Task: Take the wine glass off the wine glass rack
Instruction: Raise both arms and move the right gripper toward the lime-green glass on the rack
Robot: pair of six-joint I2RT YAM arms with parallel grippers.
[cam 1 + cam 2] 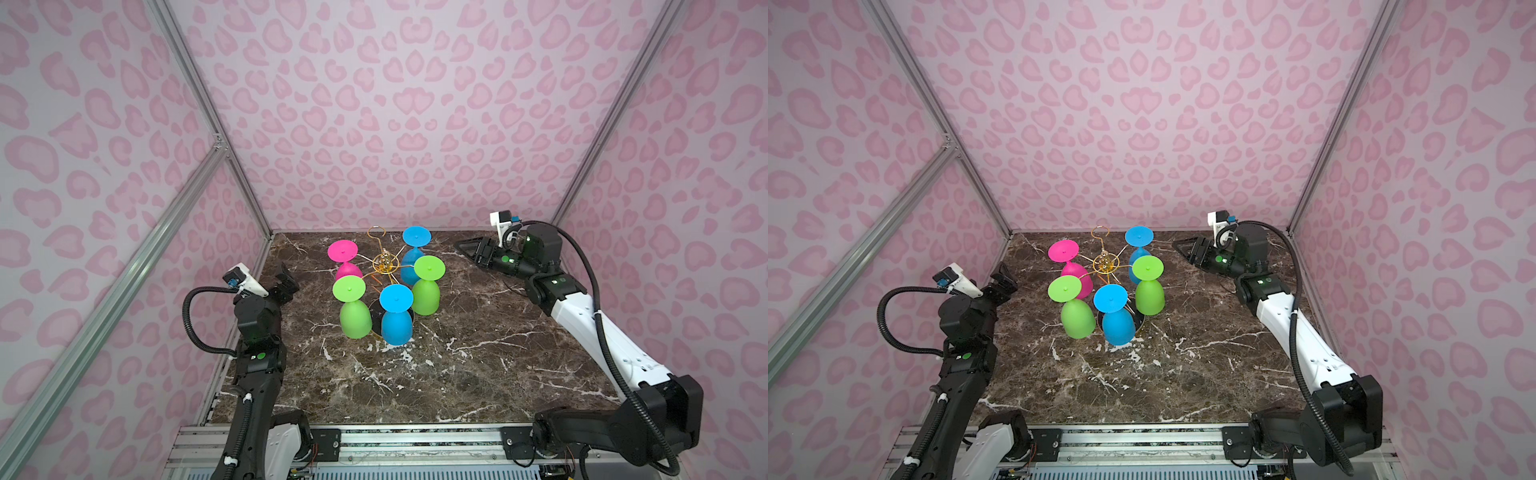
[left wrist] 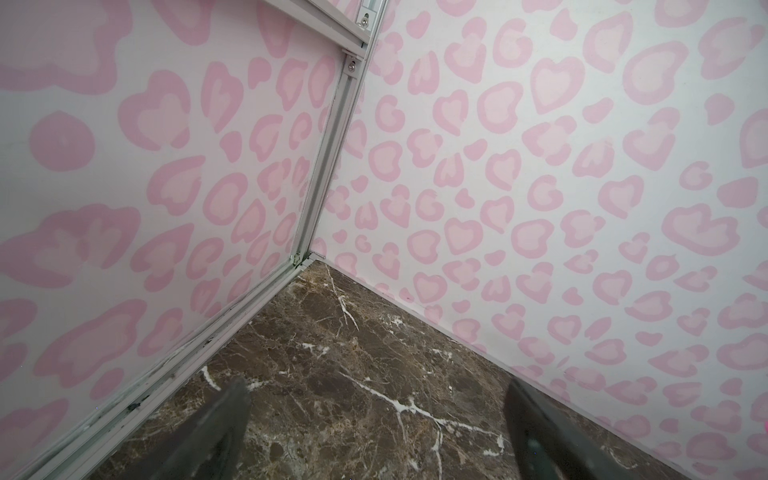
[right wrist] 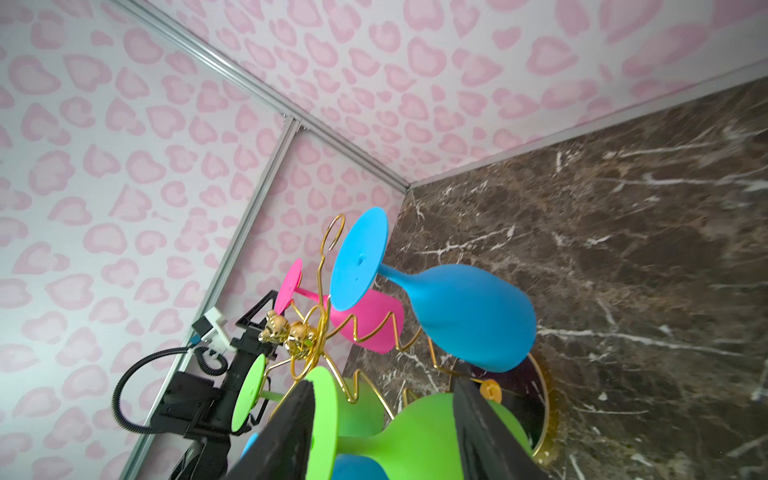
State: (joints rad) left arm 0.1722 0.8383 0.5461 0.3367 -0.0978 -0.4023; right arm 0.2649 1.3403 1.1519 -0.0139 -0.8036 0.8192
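We count one wine glass rack [image 1: 384, 262] standing mid-table toward the back wall. Five glasses hang from it upside down: one pink glass [image 1: 342, 251], a far blue glass [image 1: 417, 237], a near blue glass [image 1: 397, 324], a left green glass [image 1: 355, 318] and a right green glass [image 1: 426, 295]. A sixth arm ends in an empty loop [image 1: 376, 232] on the far side.

Two arms work over the marble table [image 1: 478, 365]. The left gripper [image 1: 286, 279] sits raised at the table's left edge, pointing at the back-left corner, well apart from the rack. Its fingers [image 2: 228, 415] are spread wide with nothing between them. The right arm reaches forward and bends inward, so the right gripper [image 1: 461, 247] lies level and aims at the rack from the right. It is near the far blue and right green glasses but touches neither in both top views. Its fingers [image 3: 282, 436] stand apart and pinch nothing.

The right wrist view best shows the rack's zigzag wires, the gold ornaments at its hub and the gold-rimmed black base [image 3: 519, 386]. There the right green glass's stem lines up between the fingers. The left wrist view shows just table, wall corner and its own fingers.
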